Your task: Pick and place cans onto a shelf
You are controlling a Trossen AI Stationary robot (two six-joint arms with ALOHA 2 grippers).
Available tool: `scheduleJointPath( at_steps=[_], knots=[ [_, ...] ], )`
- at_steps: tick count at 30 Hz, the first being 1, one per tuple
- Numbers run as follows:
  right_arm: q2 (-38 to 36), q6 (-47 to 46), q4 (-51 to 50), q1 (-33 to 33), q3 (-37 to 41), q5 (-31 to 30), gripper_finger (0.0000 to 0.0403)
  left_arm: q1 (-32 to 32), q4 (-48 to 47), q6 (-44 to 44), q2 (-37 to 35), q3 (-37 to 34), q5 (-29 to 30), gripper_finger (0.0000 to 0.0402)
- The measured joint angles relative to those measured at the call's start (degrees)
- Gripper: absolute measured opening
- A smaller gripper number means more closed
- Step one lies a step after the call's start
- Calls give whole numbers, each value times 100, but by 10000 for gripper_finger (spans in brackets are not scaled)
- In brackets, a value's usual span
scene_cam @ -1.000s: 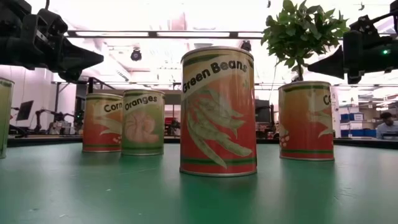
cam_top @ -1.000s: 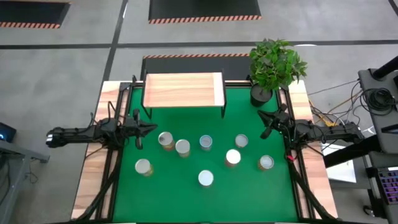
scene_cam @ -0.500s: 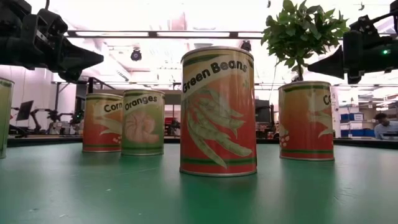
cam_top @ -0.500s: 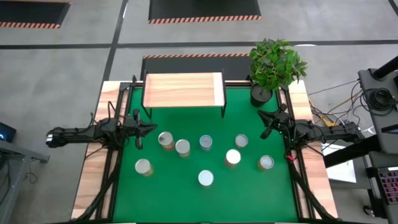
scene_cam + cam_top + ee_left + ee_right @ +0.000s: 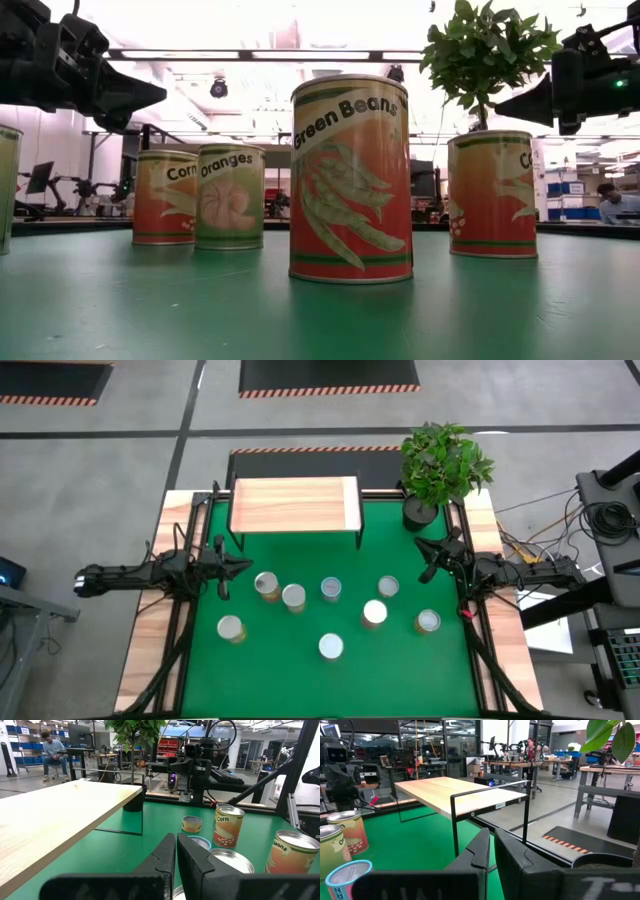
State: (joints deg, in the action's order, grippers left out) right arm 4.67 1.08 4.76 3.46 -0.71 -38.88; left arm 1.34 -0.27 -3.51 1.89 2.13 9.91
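Eight cans waiting, shelf sitting bare, both arms hanging at the mat's side edges.

High view: the cans (image 5: 293,597) are standing upright mid-mat, the shelf (image 5: 294,504) at the far edge; the left gripper (image 5: 240,567), fingers together, is pointing at the nearest can (image 5: 266,585), just beside it. Low view: can axes are showing vertical. Left wrist view: tins are standing ahead and to the right. Right wrist view: the right gripper (image 5: 490,851), pinched empty, is facing the shelf.

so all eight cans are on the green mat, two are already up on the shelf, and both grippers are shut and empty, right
Not quite: no can is on the shelf yet. The high view shows its pale board bare, with all eight cans standing on the green mat. The rest holds: the left gripper and the right gripper are both shut and empty, one at each side of the mat.
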Motion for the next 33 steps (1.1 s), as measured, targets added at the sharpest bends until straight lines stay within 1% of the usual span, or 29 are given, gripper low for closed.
scheduleJointPath(
  at_steps=[28, 29, 30, 31, 33],
  knots=[
    [0, -45, 8, 0, 2, 3, 18, -1, 4, 4, 0, 0, 2, 0],
    [0, -268, 19, 0, 0, 20, 18, -1, 30, 46, 2, 0, 8, 0],
    [-2, -731, 17, 4, 2, 94, 18, 4, 130, 96, 2, -1, 18, 0],
    [-2, -1384, -3, 3, 0, 261, 18, 4, 355, -19, 7, -2, 12, 0],
    [0, -2573, 59, 2, 0, 654, 18, -7, 1180, -829, 35, -2, -149, 0]
  ],
)
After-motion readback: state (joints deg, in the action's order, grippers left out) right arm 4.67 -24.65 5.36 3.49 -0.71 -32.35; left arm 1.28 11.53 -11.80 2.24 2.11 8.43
